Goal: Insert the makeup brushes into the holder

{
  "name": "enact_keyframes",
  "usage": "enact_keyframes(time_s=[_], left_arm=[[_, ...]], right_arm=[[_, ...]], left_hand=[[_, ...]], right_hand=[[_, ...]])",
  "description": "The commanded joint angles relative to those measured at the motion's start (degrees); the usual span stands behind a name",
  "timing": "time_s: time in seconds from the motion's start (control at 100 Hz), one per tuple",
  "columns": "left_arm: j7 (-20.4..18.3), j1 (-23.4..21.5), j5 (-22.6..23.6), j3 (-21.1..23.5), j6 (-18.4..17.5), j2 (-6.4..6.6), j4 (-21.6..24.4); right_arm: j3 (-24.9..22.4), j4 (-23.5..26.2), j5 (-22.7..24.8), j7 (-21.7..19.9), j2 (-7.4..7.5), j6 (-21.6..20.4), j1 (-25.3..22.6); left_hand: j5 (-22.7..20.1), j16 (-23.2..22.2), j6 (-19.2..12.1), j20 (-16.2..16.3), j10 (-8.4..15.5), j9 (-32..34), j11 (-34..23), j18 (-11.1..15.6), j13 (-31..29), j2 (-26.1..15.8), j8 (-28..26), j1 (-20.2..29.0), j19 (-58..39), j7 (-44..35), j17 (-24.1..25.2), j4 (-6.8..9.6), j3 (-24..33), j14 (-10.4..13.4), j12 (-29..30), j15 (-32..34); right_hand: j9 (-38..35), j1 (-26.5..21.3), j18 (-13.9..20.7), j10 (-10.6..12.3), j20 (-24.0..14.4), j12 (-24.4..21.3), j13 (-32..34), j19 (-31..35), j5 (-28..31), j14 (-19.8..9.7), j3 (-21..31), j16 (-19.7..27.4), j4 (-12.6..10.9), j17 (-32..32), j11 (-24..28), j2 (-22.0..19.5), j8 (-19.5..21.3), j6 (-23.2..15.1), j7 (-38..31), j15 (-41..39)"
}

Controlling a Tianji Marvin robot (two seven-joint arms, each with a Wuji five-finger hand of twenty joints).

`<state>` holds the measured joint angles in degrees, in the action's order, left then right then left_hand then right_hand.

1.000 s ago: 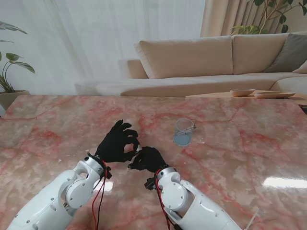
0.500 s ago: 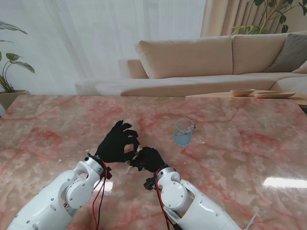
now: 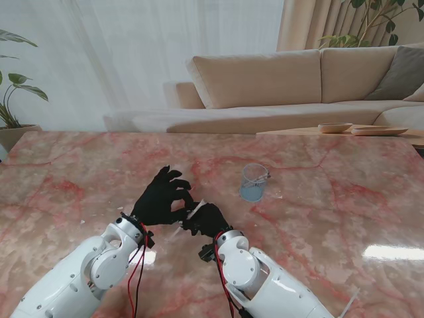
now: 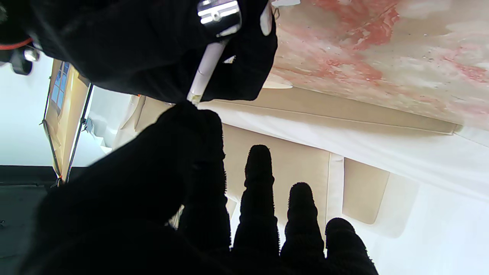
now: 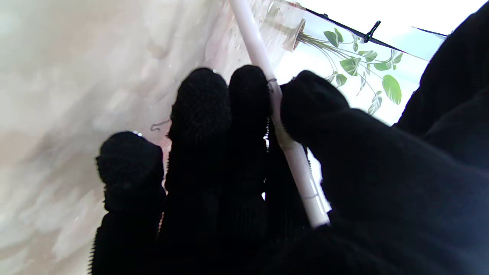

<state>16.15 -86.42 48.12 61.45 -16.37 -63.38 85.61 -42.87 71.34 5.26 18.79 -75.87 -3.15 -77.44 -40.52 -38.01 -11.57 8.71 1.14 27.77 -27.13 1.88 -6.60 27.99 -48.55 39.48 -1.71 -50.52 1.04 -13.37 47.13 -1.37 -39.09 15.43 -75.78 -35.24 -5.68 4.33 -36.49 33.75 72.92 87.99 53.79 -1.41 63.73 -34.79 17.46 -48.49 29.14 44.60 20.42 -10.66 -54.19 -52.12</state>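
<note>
**Brush pinched between two hands, holder not yet reached**

While both hands meet near the table's middle, a white makeup brush (image 5: 294, 152) is held between them. Right hand (image 3: 207, 220) has its thumb pressed against the index and middle fingertips (image 5: 248, 88) with the handle running through that pinch; ring and little fingers curl alongside, not touching it as far as I can tell. Left hand (image 3: 161, 197) has its thumb and index closed on the brush's far end, by the metal ferrule (image 4: 219, 13); its other three fingers (image 4: 259, 179) stand loosely curved and apart. Which hand carries the load is hard to judge, probably both.

Step in hand: a handover or regrip, insertion not begun. Holder (image 3: 253, 183) is a clear cup standing upright beyond the right hand's fingertips, well apart from them, with white sticks already in it.

Next move calls for one hand to let go, the other to tilt the brush handle-down and carry it over the cup's rim.

Open marble table (image 3: 331, 218) lies all around the fingers and the cup; nothing stands between them. Table edges are far from both hands. Risk: cup is light and could tip if the rim is clipped.
</note>
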Motion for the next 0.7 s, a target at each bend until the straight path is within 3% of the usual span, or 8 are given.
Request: enact_keyframes(time_s=[0.0, 0.06, 0.16, 0.22, 0.39, 0.47, 0.56, 0.69], left_arm=[[0.60, -0.24, 0.40, -0.11, -0.28, -0.24, -0.33], [0.90, -0.44, 0.51, 0.07, -0.44, -0.26, -0.26], [1.31, -1.18, 0.62, 0.91, -0.56, -0.29, 0.30], [1.44, -1.87, 0.58, 1.74, -0.50, -0.32, 0.89], [1.94, -4.16, 0.01, 5.00, -0.10, -0.51, 2.61], [1.30, -5.06, -1.10, 6.50, 0.01, -0.59, 3.10], [1.07, -5.81, -2.05, 7.72, 0.32, -0.73, 3.20], [1.20, -6.68, -2.36, 9.05, 0.74, -0.79, 3.33]], right_arm=[[-0.29, 0.40, -0.52, -0.40, -0.22, 0.70, -0.75], [-0.64, 0.71, -0.50, 0.26, -0.32, 1.20, -1.08], [-1.36, 1.52, -0.34, 0.86, -0.23, 2.16, -1.66], [-1.89, 2.02, -0.07, 1.14, -0.10, 2.57, -2.01], [-3.95, 4.32, 0.37, 1.73, 0.45, 3.56, -3.39], [-4.96, 5.53, 0.74, 1.88, 0.78, 3.91, -3.98], [-6.24, 7.16, 1.46, 2.05, 1.21, 4.39, -4.65], [-8.65, 10.62, 2.46, 2.19, 1.94, 5.44, -6.07]], left_hand=[[0.47, 0.03, -1.95, -1.00, 0.60, -0.10, 2.43, 0.03, 0.38, -0.58, 4.91, 1.71, 1.91, 0.20, 0.21, 2.17, -3.00, 0.05, 2.44, 0.86], [2.84, 0.37, -1.42, -1.39, 0.31, -1.45, 4.34, 0.02, 0.93, -0.05, 10.21, 0.92, 2.03, 2.35, 0.22, 3.13, -4.48, 0.21, 5.56, 0.51], [4.70, 1.81, 3.36, -1.86, 0.32, -3.21, 6.77, -0.17, 1.84, -0.58, 22.86, -2.55, 2.07, 12.43, 0.25, 3.75, -2.96, 0.58, 10.03, -0.81], [5.94, 2.91, 6.44, -2.01, 0.24, -4.76, 7.44, -0.29, 2.32, -3.32, 27.61, -7.12, 2.05, 19.27, 0.26, 7.26, 0.87, 0.68, 12.26, -1.76], [8.89, 4.61, 8.61, -1.17, 0.10, -6.43, 8.62, -1.24, 2.01, -4.87, 31.40, -9.11, 1.49, 25.66, 0.29, 7.73, -2.37, 0.83, 14.34, -3.86], [9.79, 7.95, 9.63, 4.18, -0.13, -6.32, 9.97, -2.35, 0.87, -5.45, 32.99, -9.54, -1.25, 28.38, 1.13, 7.96, -5.00, 0.89, 16.36, -6.02], [10.67, 9.93, 10.40, 5.98, -0.52, -7.18, 10.86, -1.65, 0.71, -6.42, 34.20, -10.02, -1.41, 30.60, 1.03, 8.19, -7.82, 1.10, 17.69, -7.26], [10.51, 11.11, 10.47, 10.19, -0.43, -7.34, 11.15, -3.29, 0.30, -7.34, 34.68, -10.07, -3.55, 31.38, 1.79, 8.40, -9.63, 1.24, 18.54, -7.80]], right_hand=[[-3.35, -2.09, 0.33, -1.00, -1.28, 0.75, 2.84, 3.38, 2.68, -0.74, 2.36, -1.25, -1.83, -1.96, 0.95, 0.90, 2.52, -3.58, -3.08, -1.77], [-3.60, -2.15, 0.22, -1.36, -1.37, 0.73, 2.91, 3.43, 2.92, -0.55, 2.56, -1.35, -1.84, -2.58, 1.00, 1.19, 2.77, -3.40, -3.08, -2.24], [-3.79, -2.15, -0.03, -1.59, -1.49, 0.58, 2.84, 3.41, 3.16, -0.45, 2.73, -1.44, -1.83, -2.93, 0.90, 1.37, 2.80, -3.11, -2.94, -2.74], [-3.79, -2.11, -0.07, -1.59, -1.54, 0.53, 2.82, 3.40, 3.17, -0.41, 2.74, -1.43, -1.80, -3.00, 0.85, 1.35, 2.83, -3.12, -2.91, -2.84], [-3.87, -2.16, -0.23, -1.75, -1.74, 0.42, 2.79, 3.43, 3.26, -0.35, 2.80, -1.35, -1.78, -3.16, 0.77, 1.32, 2.96, -2.95, -2.91, -3.10], [-3.91, -2.17, -0.25, -1.77, -1.84, 0.41, 2.77, 3.43, 3.24, -0.35, 2.80, -1.29, -1.77, -3.16, 0.77, 1.37, 2.99, -3.08, -2.86, -3.16], [-3.98, -2.07, -0.22, -1.74, -1.95, 0.38, 2.76, 3.43, 3.27, -0.43, 2.83, -1.21, -1.76, -3.17, 0.77, 1.38, 3.03, -2.99, -2.84, -3.22], [-4.02, -2.06, -0.18, -1.78, -2.10, 0.30, 2.78, 3.48, 3.37, -0.36, 2.85, -1.15, -1.74, -3.25, 0.73, 1.44, 2.98, -2.98, -2.76, -3.41]])
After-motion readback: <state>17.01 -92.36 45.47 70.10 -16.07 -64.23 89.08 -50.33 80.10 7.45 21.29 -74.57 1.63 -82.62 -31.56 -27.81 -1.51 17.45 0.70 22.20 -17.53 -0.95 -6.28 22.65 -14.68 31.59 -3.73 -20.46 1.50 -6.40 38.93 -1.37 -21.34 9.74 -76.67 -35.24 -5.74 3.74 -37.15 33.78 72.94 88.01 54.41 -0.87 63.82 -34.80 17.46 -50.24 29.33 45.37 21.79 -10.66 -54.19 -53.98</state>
